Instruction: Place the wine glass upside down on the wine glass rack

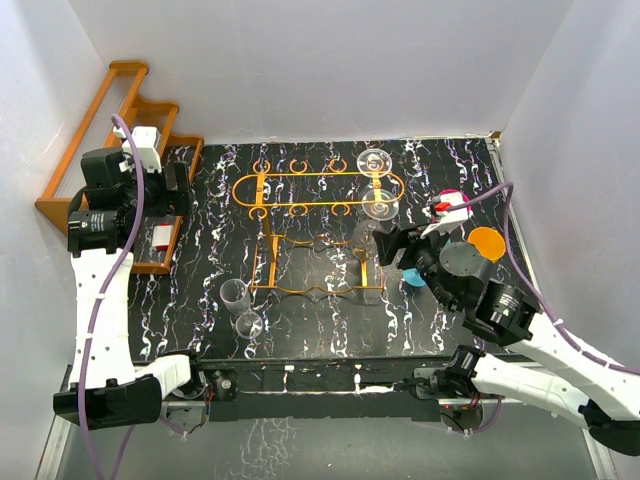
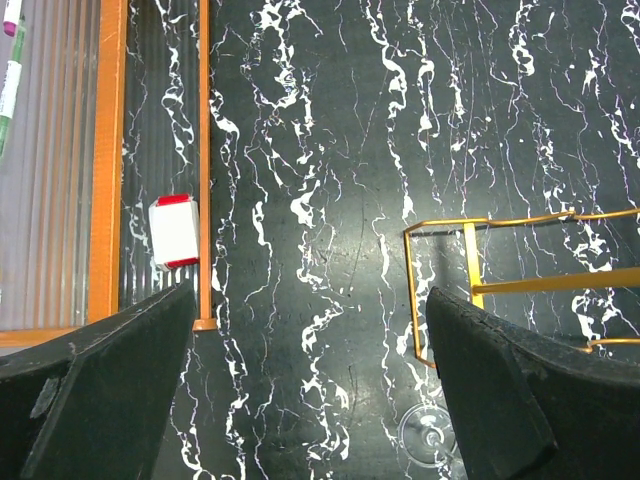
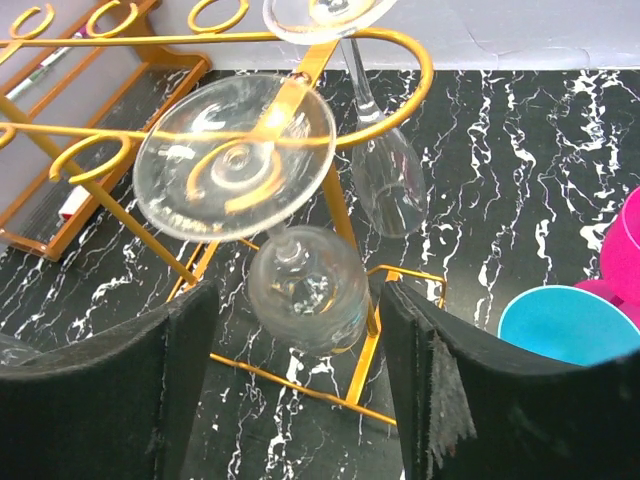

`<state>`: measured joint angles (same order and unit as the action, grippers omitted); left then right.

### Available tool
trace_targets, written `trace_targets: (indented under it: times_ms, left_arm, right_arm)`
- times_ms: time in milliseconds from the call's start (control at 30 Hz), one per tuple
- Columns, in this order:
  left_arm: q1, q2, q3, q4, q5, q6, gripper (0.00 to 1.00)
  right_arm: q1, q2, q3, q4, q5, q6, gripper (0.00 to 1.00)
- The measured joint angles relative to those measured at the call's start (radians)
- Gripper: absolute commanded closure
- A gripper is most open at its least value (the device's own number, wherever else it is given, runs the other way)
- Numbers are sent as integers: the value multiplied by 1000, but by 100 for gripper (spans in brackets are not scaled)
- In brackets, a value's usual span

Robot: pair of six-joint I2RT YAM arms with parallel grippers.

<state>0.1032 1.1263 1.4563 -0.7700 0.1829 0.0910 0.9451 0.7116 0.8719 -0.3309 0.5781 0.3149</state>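
The gold wire wine glass rack stands mid-table. Two clear wine glasses hang upside down at its right end, their feet resting on the top loops. In the right wrist view the nearer glass has its foot on a loop and its bowl hangs between my right gripper's open fingers without touching them. My right gripper is open. A third wine glass lies on the table at front left. My left gripper is open and empty over the table's left side.
A chunky orange wooden rack stands at the back left with a white-and-red object by it. A blue cup, a pink cup and an orange cup sit to the right. White walls enclose the table.
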Motion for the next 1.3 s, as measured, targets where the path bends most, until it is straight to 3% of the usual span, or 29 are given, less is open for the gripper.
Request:
trace_targets:
  times_ms: [333,400,700,1100,1200,1300]
  left_arm:
    - [0,0,0,-19,-43,3,3]
    - [0,2,5,-29,-66,3,3]
    - [0,54,29,-94,-124,21,3]
    - [0,120,62,-169,-115,47,3]
    - [0,127,63,-175,-114,54,3]
    - [0,132,64,-180,-113,58,3]
  right_arm:
    - [0,-41,32,-218,-12,95,12]
    - [0,-64,44,-264,-8,116,2]
    - [0,-29,200,-536,130,269,2]
    - [-9,138,283,-679,366,393,2]
    - [-112,188,305,-620,313,327,6]
    - [-460,223,293,-507,113,229,10]
